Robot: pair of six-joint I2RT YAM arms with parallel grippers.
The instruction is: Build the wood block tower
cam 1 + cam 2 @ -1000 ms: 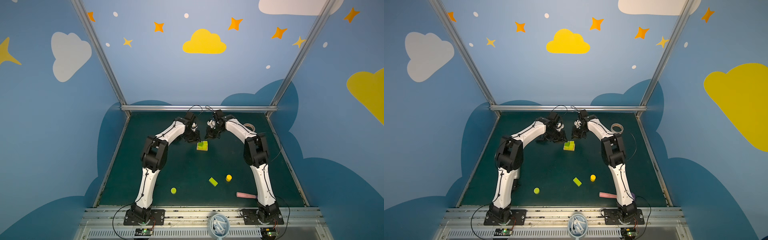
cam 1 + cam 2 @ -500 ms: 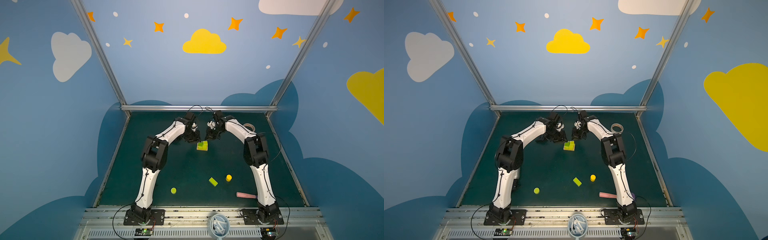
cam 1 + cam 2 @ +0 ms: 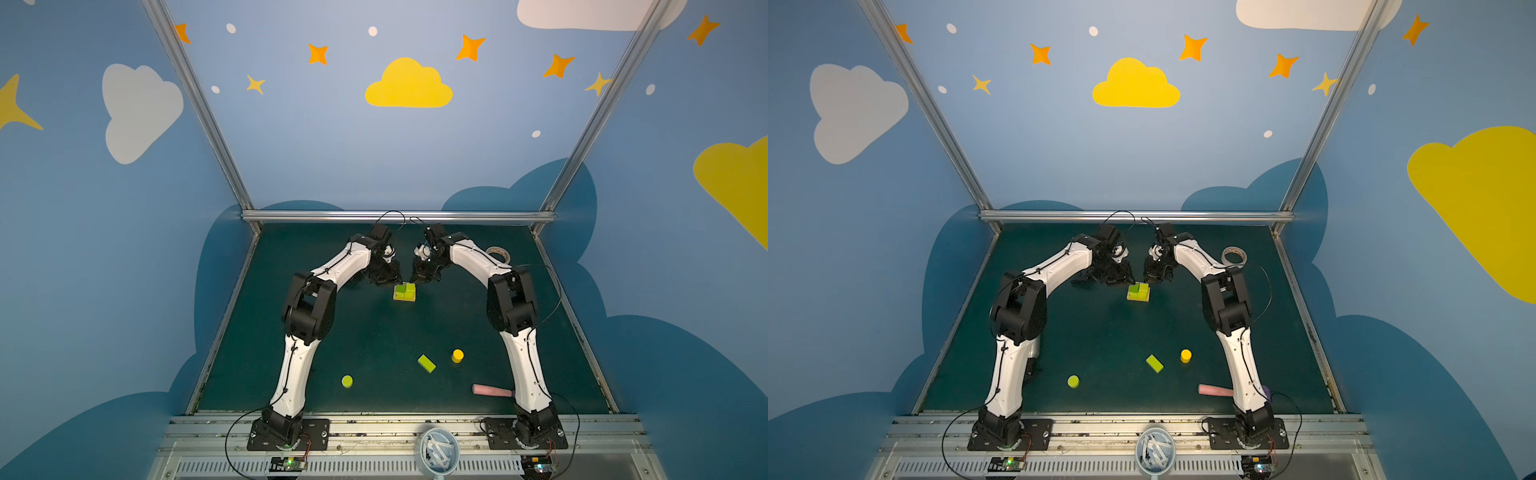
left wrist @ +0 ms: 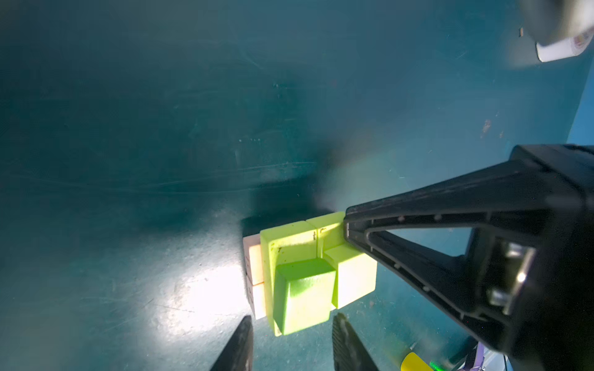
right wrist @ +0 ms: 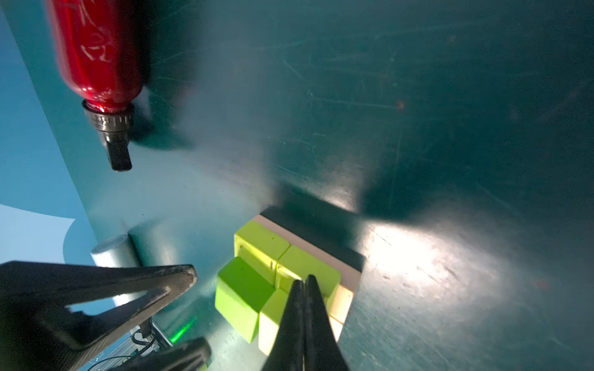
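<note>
Little movement over the last second: the left tool sits parked and the right tool edged in to the tower (image 3: 405,291), far middle of the worktop (image 3: 374,332), with stacking at six of nine. Left tool (image 4: 292,321) is part open and empty, just short of the cubes (image 4: 303,294). Right tool (image 5: 303,281) is pinched closed and empty, its tip touching the lime bars (image 4: 289,241). Stacked: two tan bars (image 4: 254,265), two lime bars, two cubes. Loose near the front: one loose lime bar (image 3: 427,363), one yellow cylinder (image 3: 457,355), one lime cylinder (image 3: 347,380).
</note>
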